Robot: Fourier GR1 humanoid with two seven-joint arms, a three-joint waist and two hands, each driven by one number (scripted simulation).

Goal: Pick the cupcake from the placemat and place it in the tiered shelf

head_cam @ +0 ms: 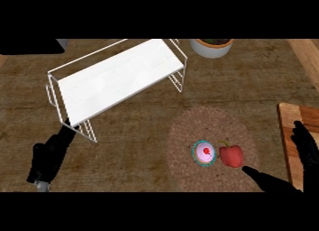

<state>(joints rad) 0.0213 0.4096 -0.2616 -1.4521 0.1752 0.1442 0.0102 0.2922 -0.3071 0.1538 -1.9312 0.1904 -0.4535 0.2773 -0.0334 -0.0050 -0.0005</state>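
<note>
Cupcake (204,154) sits on the placemat (209,122), close to a red pepper (232,156). I have the right robot hand (308,149) released, thumb beside the pepper, set to approach. Left robot hand (49,155) rests released below the shelf (116,76), clear of the placing route.

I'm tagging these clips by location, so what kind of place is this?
Probably a kitchen counter. A brown wooden countertop holds a white tiered shelf, a round woven placemat with a cupcake and a red pepper, and a wooden cutting board.
</note>
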